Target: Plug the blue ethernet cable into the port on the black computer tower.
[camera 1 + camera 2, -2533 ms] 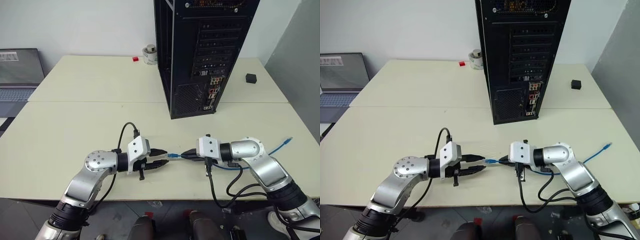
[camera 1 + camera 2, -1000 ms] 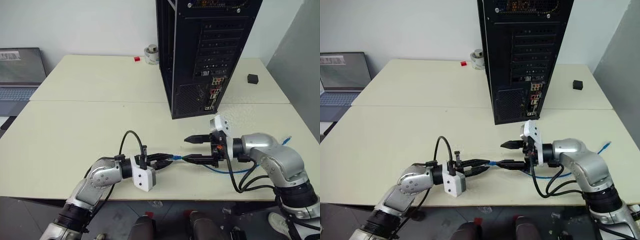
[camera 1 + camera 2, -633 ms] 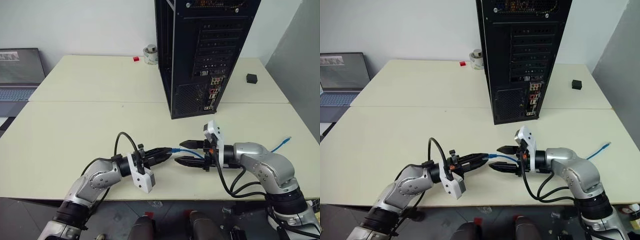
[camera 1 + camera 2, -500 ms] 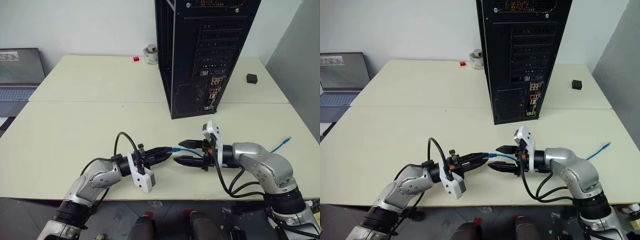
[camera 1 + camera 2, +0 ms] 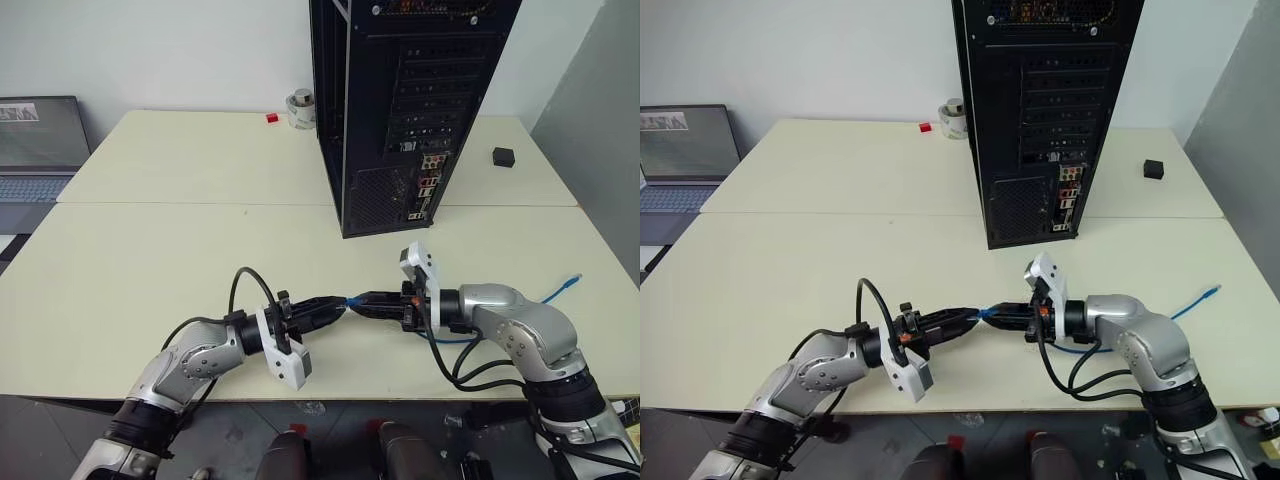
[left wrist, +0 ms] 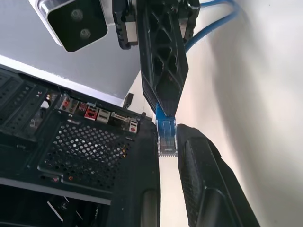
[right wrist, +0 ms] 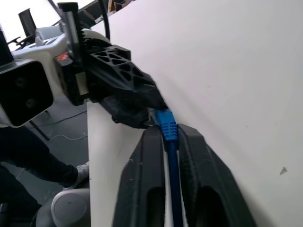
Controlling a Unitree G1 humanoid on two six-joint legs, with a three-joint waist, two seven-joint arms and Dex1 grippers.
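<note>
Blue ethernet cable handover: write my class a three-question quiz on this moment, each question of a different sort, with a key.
1. True or false: the blue ethernet cable is already plugged into the black computer tower.
2. Which grips the cord just behind the plug? A) left gripper B) right gripper C) neither
3. Fill in: the small black cube sits on the table to the tower's ____.

Key: 1 false; 2 B; 3 right.
</note>
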